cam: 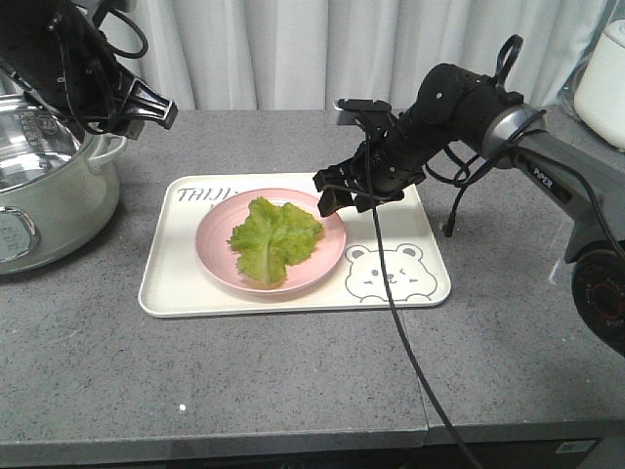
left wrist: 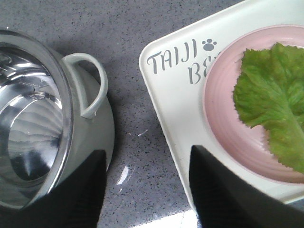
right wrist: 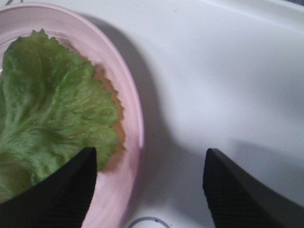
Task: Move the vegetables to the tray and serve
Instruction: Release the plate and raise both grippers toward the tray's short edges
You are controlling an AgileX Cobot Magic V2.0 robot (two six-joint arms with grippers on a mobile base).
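Note:
A green lettuce leaf (cam: pixel 273 237) lies on a round pink plate (cam: pixel 220 256), which stands on the cream tray (cam: pixel 186 283) with grey lettering and a bear drawing. My right gripper (cam: pixel 344 198) is open and empty, hovering over the plate's right rim. In the right wrist view the leaf (right wrist: pixel 47 109) and the plate's rim (right wrist: pixel 135 123) lie under the left finger, with bare tray (right wrist: pixel 213 85) between the jaws. My left gripper (cam: pixel 146 109) is open and empty, raised above the pot's right side. In the left wrist view the tray (left wrist: pixel 171 109), plate (left wrist: pixel 223 128) and leaf (left wrist: pixel 275 99) lie at the right.
A pale green pot (cam: pixel 59 195) with a shiny steel inside stands at the left of the grey counter (cam: pixel 293 371); its handle (left wrist: pixel 90 80) shows in the left wrist view. A white appliance (cam: pixel 610 83) stands at the far right. A black cable (cam: pixel 410 352) hangs from the right arm over the tray's front.

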